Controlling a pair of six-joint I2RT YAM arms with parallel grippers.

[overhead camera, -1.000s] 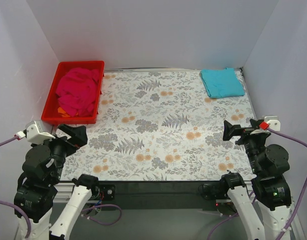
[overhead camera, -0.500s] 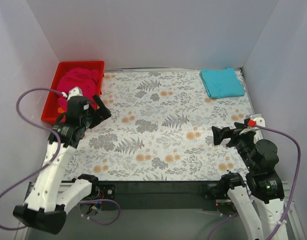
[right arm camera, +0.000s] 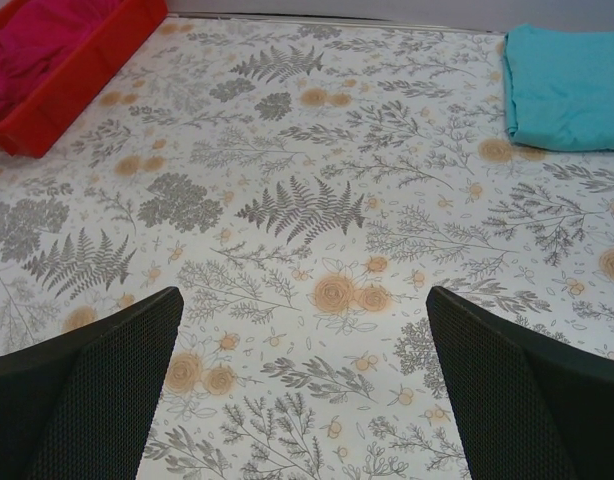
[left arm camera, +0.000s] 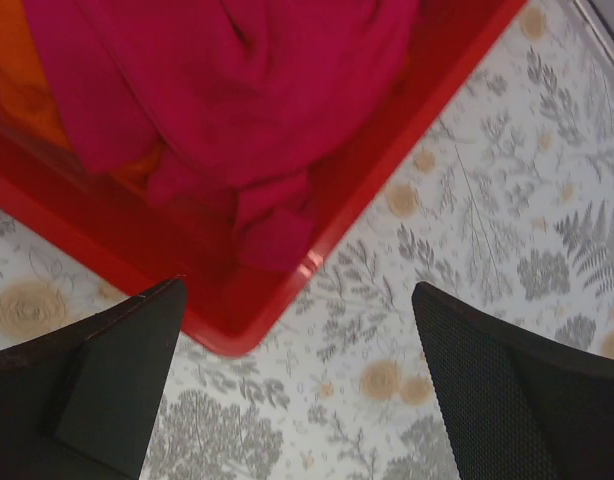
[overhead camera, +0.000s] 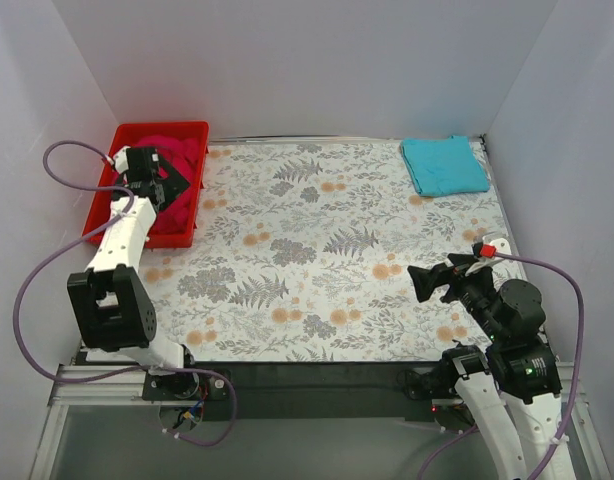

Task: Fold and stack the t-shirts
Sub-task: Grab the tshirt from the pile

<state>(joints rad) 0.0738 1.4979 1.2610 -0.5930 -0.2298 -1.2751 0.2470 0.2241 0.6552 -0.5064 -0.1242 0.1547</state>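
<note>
Floral tablecloth; crimson shirt crumpled in plastic bin.

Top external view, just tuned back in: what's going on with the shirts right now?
The left gripper hangs open over the red bin, which holds the crumpled crimson-pink t-shirt with the orange t-shirt under it. Nothing is gripped yet. The turquoise t-shirt lies folded at the far right corner of the table. The right gripper is open and empty above the table's near right part.
</note>
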